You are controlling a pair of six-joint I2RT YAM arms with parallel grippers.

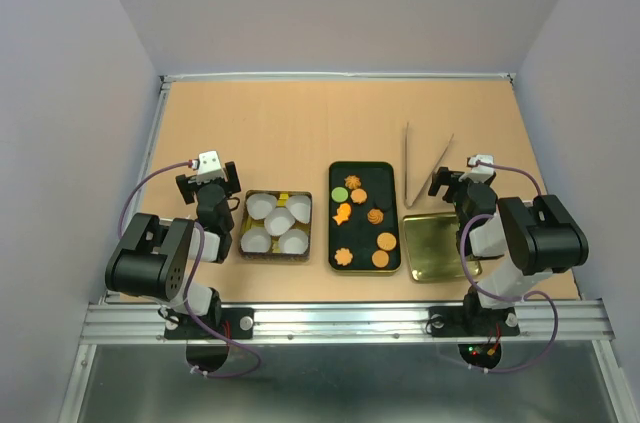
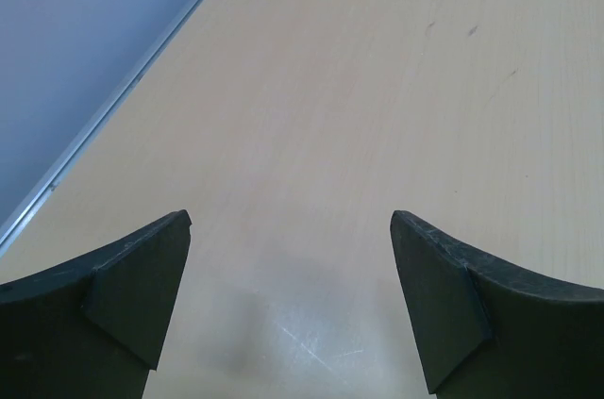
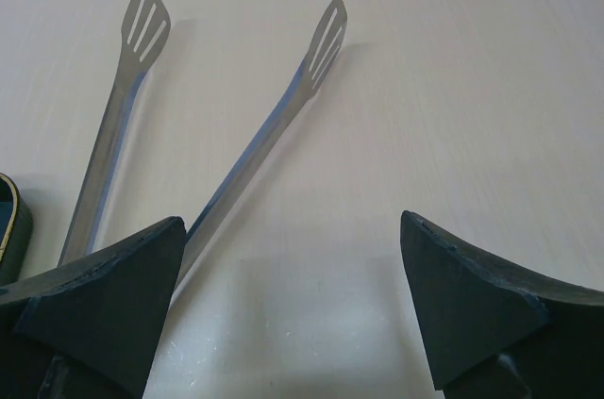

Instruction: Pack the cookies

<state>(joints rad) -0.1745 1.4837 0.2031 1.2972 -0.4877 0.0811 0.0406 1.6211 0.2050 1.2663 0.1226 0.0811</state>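
Note:
Several cookies (image 1: 375,214), orange-brown apart from one green one (image 1: 340,192), lie spread on a dark green tray (image 1: 335,233) at the table's middle. Left of the tray, my left gripper (image 1: 208,180) hovers open beside a tin; its wrist view shows only bare tabletop between the fingers of the left gripper (image 2: 291,220). My right gripper (image 1: 455,183) stands open to the right of the tray, by the handle end of metal tongs (image 1: 425,158). In the right wrist view the right gripper (image 3: 292,220) is empty, and the tongs (image 3: 283,111) lie just ahead, running under its left finger.
A dark tin (image 1: 243,233) holding several white pleated paper cups (image 1: 279,220) sits left of the cookie tray. A gold-coloured lid (image 1: 437,248) lies at the near right. The tray's rim (image 3: 9,215) shows at the left edge of the right wrist view.

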